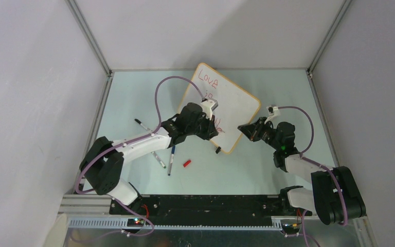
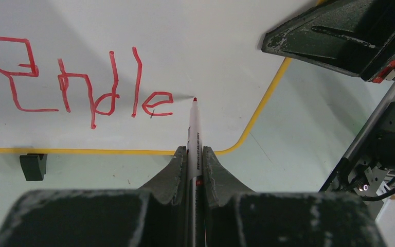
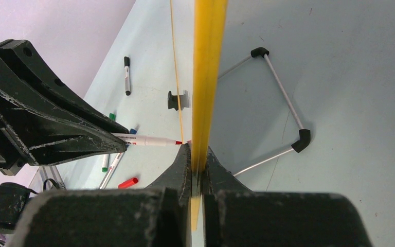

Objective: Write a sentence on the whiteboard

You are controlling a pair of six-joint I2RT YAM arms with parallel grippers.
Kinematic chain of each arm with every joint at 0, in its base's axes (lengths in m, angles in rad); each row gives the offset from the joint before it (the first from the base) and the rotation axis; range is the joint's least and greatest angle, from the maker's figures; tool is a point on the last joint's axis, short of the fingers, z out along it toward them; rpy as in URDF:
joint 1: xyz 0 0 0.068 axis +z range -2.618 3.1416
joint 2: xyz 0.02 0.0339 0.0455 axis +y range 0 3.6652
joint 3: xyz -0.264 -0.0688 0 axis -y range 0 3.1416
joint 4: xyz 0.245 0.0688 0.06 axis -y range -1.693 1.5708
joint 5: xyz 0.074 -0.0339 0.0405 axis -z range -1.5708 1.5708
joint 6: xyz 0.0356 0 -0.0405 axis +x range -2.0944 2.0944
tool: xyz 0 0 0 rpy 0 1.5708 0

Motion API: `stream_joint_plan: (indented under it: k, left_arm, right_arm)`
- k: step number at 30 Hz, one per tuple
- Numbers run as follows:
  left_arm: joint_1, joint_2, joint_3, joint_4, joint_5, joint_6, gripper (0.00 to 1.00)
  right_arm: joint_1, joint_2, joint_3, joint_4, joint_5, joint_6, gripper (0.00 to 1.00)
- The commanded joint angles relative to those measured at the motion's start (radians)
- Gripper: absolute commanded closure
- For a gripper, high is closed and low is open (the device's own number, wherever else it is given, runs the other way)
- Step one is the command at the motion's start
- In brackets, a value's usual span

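The whiteboard [image 1: 236, 100] stands tilted in the middle of the table, its orange frame around a white face [image 2: 211, 41]. The sentence [image 1: 207, 77] reads "Love" and "is" in red. The third line [image 2: 77, 85] reads "Endle". My left gripper [image 2: 191, 150] is shut on a white red-tipped marker [image 2: 193, 131], whose tip [image 2: 194, 99] sits at the board just right of the last "e". In the top view this gripper [image 1: 212, 126] covers the third line. My right gripper [image 3: 198, 150] is shut on the board's yellow edge [image 3: 205, 77], at its right side [image 1: 247, 128].
Several loose markers [image 1: 171, 159] and a red cap [image 1: 186, 163] lie left of the board's lower corner. A black clip foot [image 1: 217, 150] holds the bottom edge. Behind the board stands a wire stand [image 3: 283, 98] with black corners. Grey walls close in the table.
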Motion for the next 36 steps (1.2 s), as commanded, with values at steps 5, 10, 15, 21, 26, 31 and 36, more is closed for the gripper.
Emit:
stream_joint_plan:
  k: [5,10,15,21,26,31,36]
  left_arm:
    - [-0.006,0.013,0.048,0.014,0.018,0.012,1.00]
    - [-0.005,0.019,0.060,0.004,0.008,0.017,1.00]
    - [-0.006,0.024,0.065,-0.005,-0.008,0.017,1.00]
    - [-0.006,0.033,0.073,-0.014,-0.027,0.009,1.00]
    - [-0.005,0.038,0.081,-0.016,-0.046,0.006,1.00]
    - [-0.006,0.036,0.079,-0.014,-0.064,0.005,1.00]
    - [-0.004,0.033,0.077,-0.014,-0.085,0.002,1.00]
  right_arm:
    - [0.004,-0.005,0.016,-0.030,0.001,-0.058,1.00]
    - [0.004,-0.005,0.015,-0.029,0.000,-0.058,1.00]
    - [0.004,-0.001,0.016,-0.027,-0.001,-0.057,1.00]
    - [0.004,-0.002,0.015,-0.026,0.000,-0.056,1.00]
    - [0.005,-0.001,0.015,-0.025,-0.002,-0.056,1.00]
    - [0.005,0.000,0.016,-0.024,-0.002,-0.055,1.00]
    - [0.004,0.000,0.016,-0.024,-0.002,-0.055,1.00]
